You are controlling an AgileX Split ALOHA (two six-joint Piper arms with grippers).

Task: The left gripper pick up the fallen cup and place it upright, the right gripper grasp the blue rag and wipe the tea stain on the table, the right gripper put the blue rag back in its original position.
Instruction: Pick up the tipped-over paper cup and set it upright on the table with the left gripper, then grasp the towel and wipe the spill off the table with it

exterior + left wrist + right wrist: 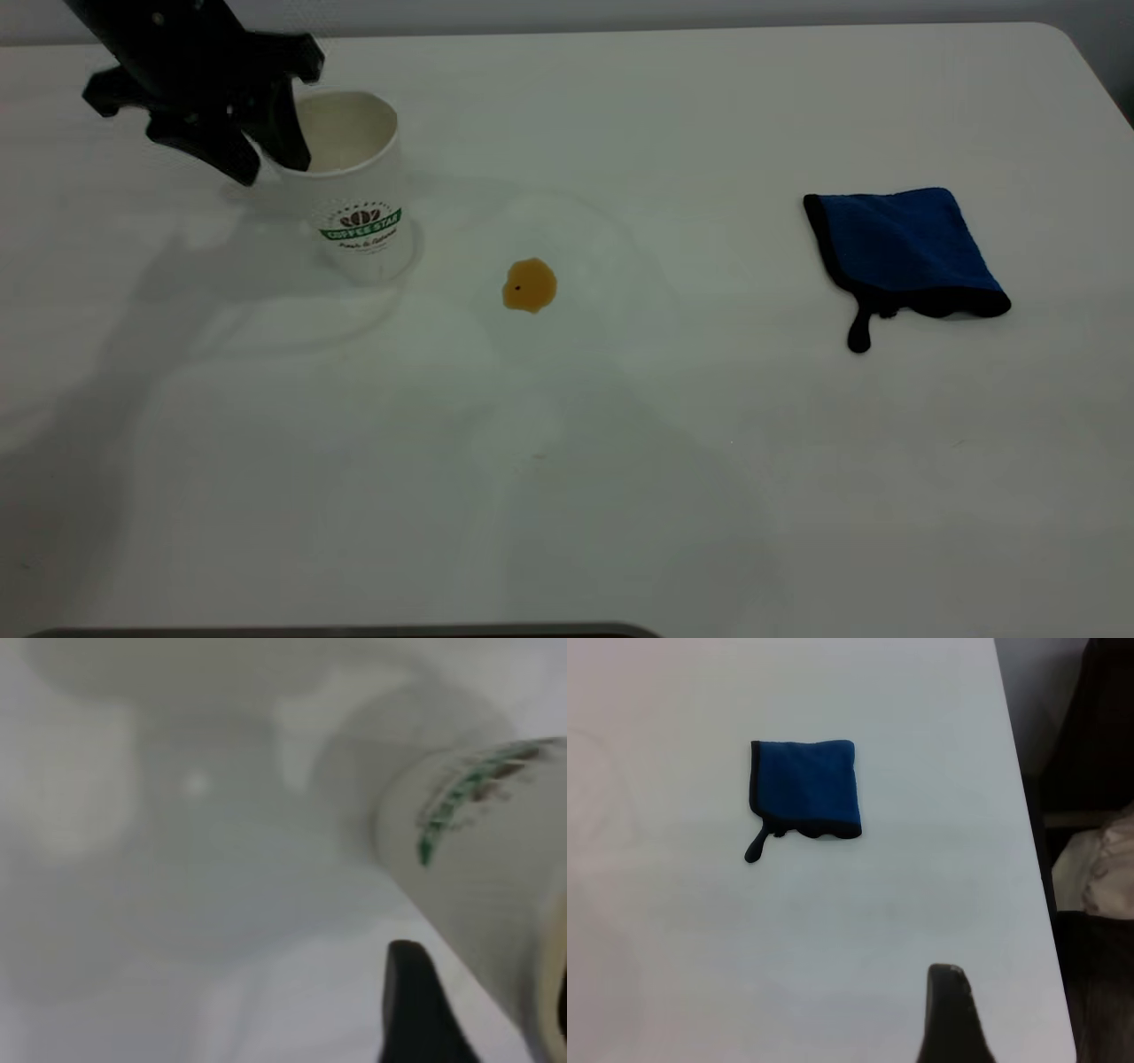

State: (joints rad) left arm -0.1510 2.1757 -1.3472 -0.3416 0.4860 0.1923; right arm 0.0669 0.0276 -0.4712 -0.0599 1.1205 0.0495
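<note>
The white cup (359,221) with the green logo stands upright at the table's (620,461) far left. My left gripper (270,167) hangs over its rim, open, one finger outside the wall and the other at the cup's mouth. In the left wrist view a strip of table shows between the dark finger (409,1001) and the cup (478,850). The amber tea stain (530,285) lies just right of the cup. Flat at the right lies the blue rag (904,244), untouched. My right gripper (1028,1036) hovers well back from the rag (804,784), open and holding nothing.
The table's right edge (1028,859) runs close to the rag, with dark floor and a pale bundle (1099,877) beyond it. A rounded corner (1076,40) closes the far right. Bare white tabletop spreads between the stain and the rag.
</note>
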